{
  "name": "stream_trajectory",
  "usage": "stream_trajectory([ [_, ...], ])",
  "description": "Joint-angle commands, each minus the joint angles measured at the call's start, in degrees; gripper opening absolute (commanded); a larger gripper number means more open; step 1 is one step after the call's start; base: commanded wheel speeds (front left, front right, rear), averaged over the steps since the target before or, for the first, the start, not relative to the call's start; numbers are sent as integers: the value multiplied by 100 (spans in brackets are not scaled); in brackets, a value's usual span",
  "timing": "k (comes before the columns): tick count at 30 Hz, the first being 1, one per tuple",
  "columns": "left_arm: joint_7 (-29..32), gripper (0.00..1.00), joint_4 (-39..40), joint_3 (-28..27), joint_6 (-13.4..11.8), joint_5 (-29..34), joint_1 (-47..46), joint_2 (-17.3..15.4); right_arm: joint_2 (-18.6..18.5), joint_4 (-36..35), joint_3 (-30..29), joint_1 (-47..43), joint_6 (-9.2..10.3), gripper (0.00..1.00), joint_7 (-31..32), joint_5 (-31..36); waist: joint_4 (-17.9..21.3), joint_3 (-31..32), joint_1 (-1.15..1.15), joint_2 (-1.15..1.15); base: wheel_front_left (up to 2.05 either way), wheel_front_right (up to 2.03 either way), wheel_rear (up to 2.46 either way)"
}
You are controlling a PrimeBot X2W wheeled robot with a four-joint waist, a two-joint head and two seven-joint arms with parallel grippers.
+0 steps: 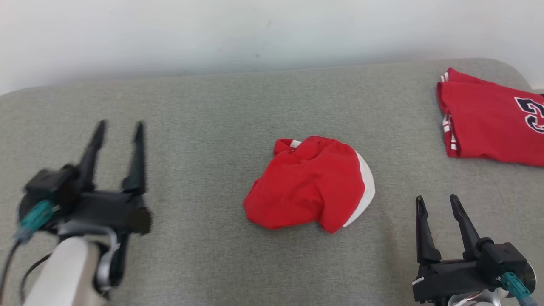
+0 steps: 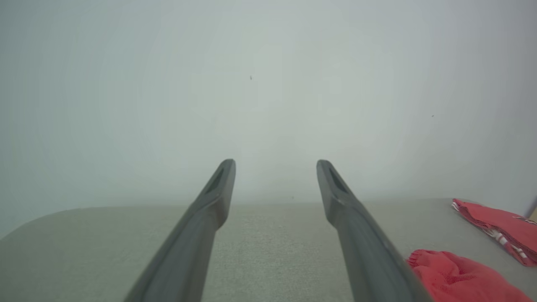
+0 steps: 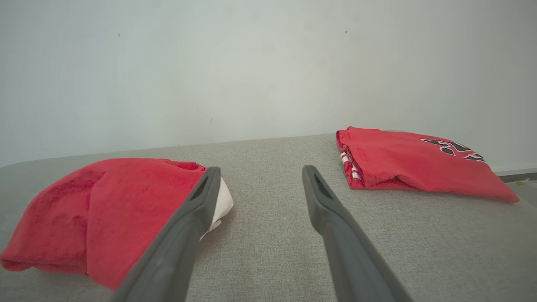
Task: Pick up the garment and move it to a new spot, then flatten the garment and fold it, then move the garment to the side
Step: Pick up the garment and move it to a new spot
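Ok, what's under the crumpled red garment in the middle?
The crumpled red garment lies directly on the grey fabric surface, with a white panel showing along its right edge. Whatever sits beneath its folds is covered; nothing pokes out around it.

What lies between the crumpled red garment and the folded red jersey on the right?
Nothing but bare grey cushion between the crumpled garment and the folded jersey, clear in the head and right wrist views.

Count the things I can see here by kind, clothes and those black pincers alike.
Red garments: 2 (crumpled red-and-white cloth garment, folded red cloth jersey with dark numeral)
Black two-fingered pincers: 2 (left pincer, right pincer)
Total: 4
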State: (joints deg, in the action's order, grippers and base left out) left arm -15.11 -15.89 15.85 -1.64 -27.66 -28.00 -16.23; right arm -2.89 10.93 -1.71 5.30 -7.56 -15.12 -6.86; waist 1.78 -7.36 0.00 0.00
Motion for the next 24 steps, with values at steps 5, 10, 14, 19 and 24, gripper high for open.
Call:
stream_trajectory([
  [5, -2, 100, 687, -935, -117, 301, 944, -139, 1, 16, 23, 24, 17, 100, -1, 29, -263, 47, 0, 0, 0, 0, 0],
  [10, -1, 100, 1162, -1496, -18, 572, 1786, -43, 2, 38, 22, 24, 17, 100, -1, 30, -384, 108, 0, 0, 0, 0, 0],
  [14, -2, 100, 1359, -1648, 117, 797, 2275, 90, 2, 56, 43, 19, 17, 100, -1, 36, -429, 160, 0, 0, 0, 0, 0],
  [19, -1, 100, 1476, -1764, 275, 984, 2633, 328, 2, 47, 69, 20, 17, 100, 19, 39, -419, 194, 0, 0, 0, 0, 0],
  [24, -2, 100, 1426, -1893, 479, 1092, 2842, 536, 2, 78, 68, -91, 17, 100, 32, -17, -366, 277, 0, 0, 0, 0, 0],
])
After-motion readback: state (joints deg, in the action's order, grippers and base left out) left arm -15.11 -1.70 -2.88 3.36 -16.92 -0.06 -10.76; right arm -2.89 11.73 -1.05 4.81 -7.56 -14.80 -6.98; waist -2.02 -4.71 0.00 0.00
